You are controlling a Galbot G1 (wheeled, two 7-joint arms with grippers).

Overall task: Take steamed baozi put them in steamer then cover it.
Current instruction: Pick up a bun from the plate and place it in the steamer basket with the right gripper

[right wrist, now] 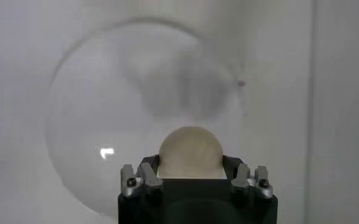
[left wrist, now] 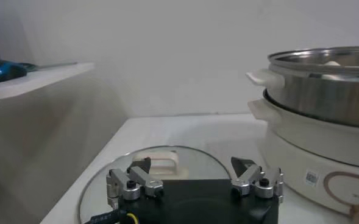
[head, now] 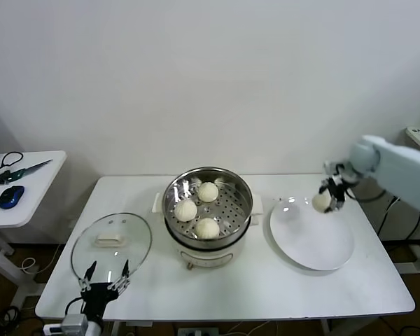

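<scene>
My right arm [head: 399,166] is clad in smooth white shell, ending in a dark wrist. My right hand [right wrist: 190,176] is black, with silver finger mounts and dark screws. My left hand [left wrist: 194,182] matches it, a yellow-and-black cable at its base.

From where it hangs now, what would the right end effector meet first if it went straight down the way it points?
The right end effector, shut on a baozi, points down at the plate; the baozi would probably touch its bare surface first.
</scene>
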